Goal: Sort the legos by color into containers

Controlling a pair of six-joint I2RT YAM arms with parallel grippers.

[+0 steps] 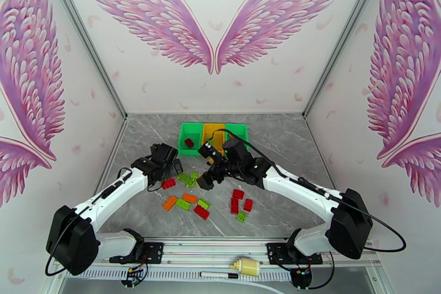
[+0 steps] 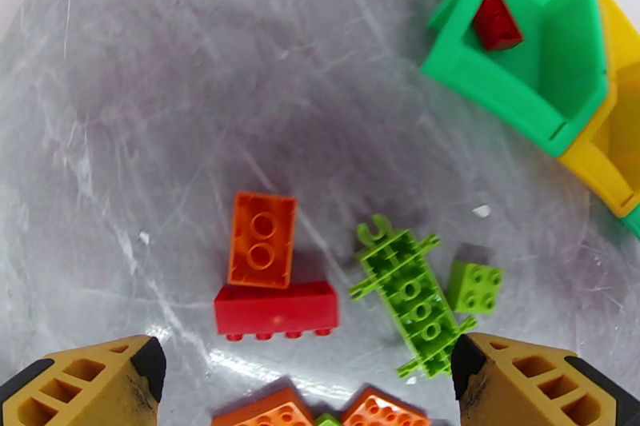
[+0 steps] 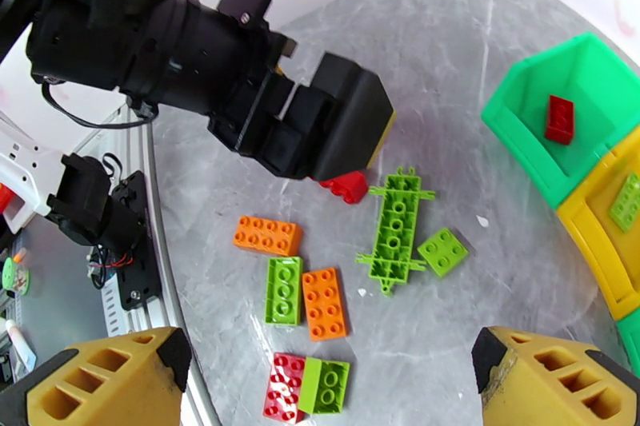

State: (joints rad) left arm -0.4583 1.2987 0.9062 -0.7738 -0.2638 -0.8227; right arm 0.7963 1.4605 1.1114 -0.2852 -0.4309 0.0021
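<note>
- Left claw (image 2: 308,376) is wide apart and empty. The red brick (image 2: 276,309) sits on the table just ahead of us, long axis running finger to finger, orange brick (image 2: 262,240) touching its far side.
- Right claw (image 3: 328,352) is spread and empty too, but we reckon left is nearer.
- Green bin (image 2: 488,96) is ahead-right, well apart.

Scattered legos (image 1: 189,197) on grey table (image 1: 281,143), near containers (image 1: 193,124)

your arms (image 1: 297,183): 2, white, black joints (image 1: 71,237)
your left gripper (image 2: 308,362): yellow ribbed fingers (image 2: 88,384), black pads (image 2: 150,362)
your cables (image 1: 401,239): black, loose
</note>
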